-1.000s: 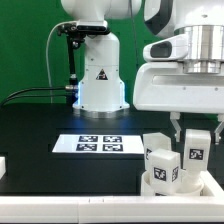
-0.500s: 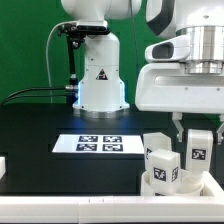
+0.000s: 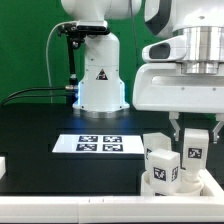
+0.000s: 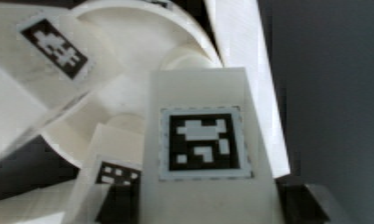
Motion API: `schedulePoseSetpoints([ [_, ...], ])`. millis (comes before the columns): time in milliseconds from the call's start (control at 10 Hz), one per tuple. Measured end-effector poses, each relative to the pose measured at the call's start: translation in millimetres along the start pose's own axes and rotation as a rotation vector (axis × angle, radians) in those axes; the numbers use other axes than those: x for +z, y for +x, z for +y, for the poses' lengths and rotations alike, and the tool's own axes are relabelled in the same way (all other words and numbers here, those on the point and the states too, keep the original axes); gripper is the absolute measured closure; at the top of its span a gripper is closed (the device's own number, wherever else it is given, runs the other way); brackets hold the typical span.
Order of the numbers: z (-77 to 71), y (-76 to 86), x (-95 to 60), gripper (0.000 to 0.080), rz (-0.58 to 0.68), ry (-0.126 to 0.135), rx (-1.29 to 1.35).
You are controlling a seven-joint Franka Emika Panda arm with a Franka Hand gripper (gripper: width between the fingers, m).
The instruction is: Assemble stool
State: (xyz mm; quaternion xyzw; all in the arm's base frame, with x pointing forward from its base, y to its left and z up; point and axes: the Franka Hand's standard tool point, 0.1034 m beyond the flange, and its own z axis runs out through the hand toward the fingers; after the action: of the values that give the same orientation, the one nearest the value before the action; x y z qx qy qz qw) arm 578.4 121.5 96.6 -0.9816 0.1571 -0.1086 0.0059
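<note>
We find the robot arm's head low over the worktop at the exterior view's right, its jaws clamped on an upright white leg. One finger shows on one side of the leg and a second on the other side, both pressed against its upper part. The leg carries a black-and-white square tag on the face turned toward the camera.

Directly beneath the jaws we see the seat, a round rimmed white disc, lying at the worktop's near edge. The held leg reaches down to the seat; whether it touches the disc we cannot tell. Just beside the jaws, toward the exterior view's left, a second leg stands on the seat, also tagged. A third white block shows behind that one, partly hidden.

In the wrist view the held leg fills the middle, its tag squarely visible, with the dark finger pads at either flank of it. Beyond it we see the seat's curved rim and another tagged leg.

Well apart from the jaws, toward the exterior view's left, the marker board lies flat on the worktop before the arm's white base.
</note>
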Motion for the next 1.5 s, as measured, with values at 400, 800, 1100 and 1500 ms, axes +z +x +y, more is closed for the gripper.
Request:
schedulePoseSetpoints([
  [400, -2.1, 4.0, 1.1, 0.0465, 0.014, 0.006, -0.001],
  [800, 1.4, 1.5, 9.8, 0.0465, 0.004, -0.005, -0.006],
  [1100, -0.8, 0.4, 14.3, 0.0465, 0.015, -0.004, -0.009],
  [1500, -1.1, 1.4, 14.2, 0.0371, 0.023, -0.001, -0.012],
])
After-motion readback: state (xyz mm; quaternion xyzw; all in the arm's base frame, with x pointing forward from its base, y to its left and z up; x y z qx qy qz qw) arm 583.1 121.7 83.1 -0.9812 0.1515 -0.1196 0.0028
